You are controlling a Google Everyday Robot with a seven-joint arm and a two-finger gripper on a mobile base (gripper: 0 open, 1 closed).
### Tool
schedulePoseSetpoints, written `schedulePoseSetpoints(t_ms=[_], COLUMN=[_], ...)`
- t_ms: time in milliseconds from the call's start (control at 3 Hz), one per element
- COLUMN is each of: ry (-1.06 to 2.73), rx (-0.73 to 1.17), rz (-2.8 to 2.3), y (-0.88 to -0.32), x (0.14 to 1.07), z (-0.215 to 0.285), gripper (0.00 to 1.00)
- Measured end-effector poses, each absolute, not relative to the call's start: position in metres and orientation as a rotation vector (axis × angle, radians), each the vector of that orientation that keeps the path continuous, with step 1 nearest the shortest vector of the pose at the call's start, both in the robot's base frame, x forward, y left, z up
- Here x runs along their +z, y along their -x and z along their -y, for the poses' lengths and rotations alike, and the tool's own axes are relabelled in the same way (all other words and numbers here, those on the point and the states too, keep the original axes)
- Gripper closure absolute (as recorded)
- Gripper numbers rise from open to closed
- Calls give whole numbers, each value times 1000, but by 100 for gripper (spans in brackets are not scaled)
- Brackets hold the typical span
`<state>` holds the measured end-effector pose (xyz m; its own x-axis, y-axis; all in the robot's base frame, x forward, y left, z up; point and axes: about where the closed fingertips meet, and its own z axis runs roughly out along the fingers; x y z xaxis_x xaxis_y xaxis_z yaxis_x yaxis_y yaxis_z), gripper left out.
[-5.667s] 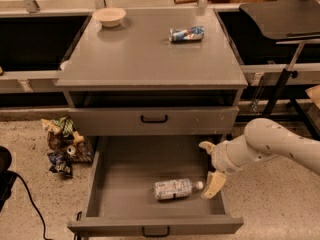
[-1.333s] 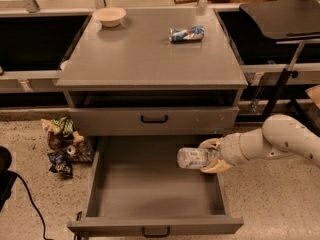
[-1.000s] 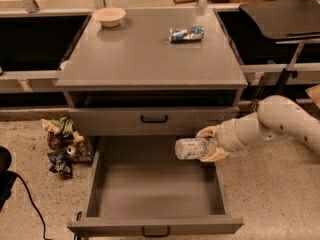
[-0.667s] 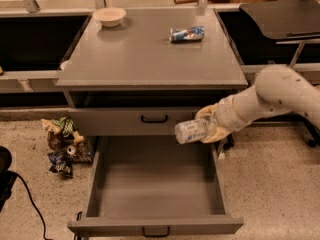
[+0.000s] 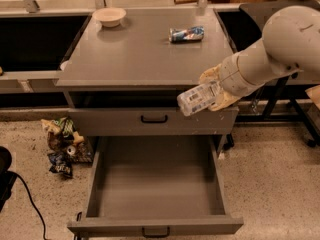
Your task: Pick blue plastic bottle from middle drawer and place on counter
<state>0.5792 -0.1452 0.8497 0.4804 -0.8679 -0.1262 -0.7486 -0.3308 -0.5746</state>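
My gripper (image 5: 216,90) is shut on the blue plastic bottle (image 5: 198,98), a clear bottle with a white label, held on its side at the height of the counter's front right edge. The bottle's end points left and slightly down, in front of the closed top drawer. The middle drawer (image 5: 95,184) is pulled out below, and its grey floor holds nothing. The counter (image 5: 145,49) lies just behind and left of the gripper.
A shiny blue-and-white can (image 5: 186,34) lies on the counter at the back right. A pale bowl (image 5: 109,17) stands at the back left corner. Crumpled snack bags (image 5: 62,144) lie on the floor left of the cabinet. A black table stands at the right.
The gripper closed on the bottle in the drawer and lifted it out, rising up and slightly right to counter height. The drawer floor is now bare.
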Motion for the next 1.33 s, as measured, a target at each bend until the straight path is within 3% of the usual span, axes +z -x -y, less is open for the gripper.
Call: schedulePoseSetpoints(t_ms=[667,1333], ry=[2138,2109], rx=[-279,-363], rz=[-1296,-1102], y=[-582,-644], x=[863,954], z=[139,104], gripper=[100,100])
